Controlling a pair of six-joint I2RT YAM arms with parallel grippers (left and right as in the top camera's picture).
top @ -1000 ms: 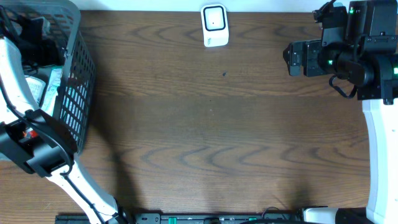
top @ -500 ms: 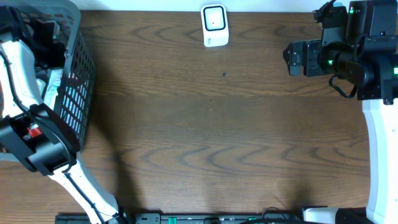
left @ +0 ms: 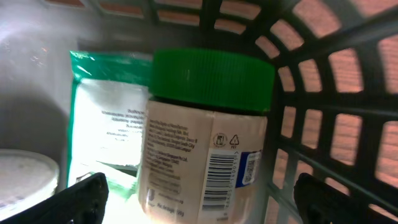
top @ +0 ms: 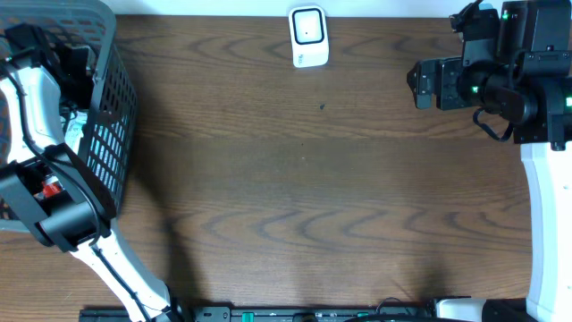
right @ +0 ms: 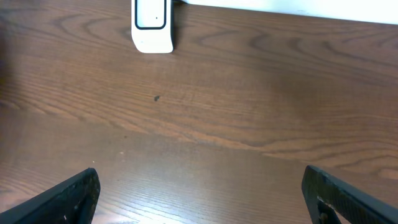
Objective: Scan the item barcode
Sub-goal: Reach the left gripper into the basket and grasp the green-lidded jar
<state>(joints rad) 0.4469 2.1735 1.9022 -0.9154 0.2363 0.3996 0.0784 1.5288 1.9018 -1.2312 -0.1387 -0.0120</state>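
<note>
The item, a jar (left: 208, 143) with a green screw lid (left: 211, 78) and a pale label, lies on its side inside the grey plastic basket (top: 112, 134) that sits at the left end of the bench (top: 313, 179), by its far left corner. A barcode (left: 214, 180) shows on the lower right of the label, facing the left wrist camera. The jar lies close against the basket's lattice wall; behind it on the other side lies a green-and-white pouch (left: 109, 118), and the rim of a white tub (left: 25, 174) shows at the lower left. The left claw (left: 202, 196) is inside the basket with its jaws spread wide, one tip on either side of the jar and neither touching it, so it grips nothing. The white scanner (top: 308, 36) stands at the middle of the bench's far edge, well apart from the basket. The right claw (right: 208, 196) hangs over the far right corner, jaws fully apart and empty, pointing across bare wood toward the scanner.
</note>
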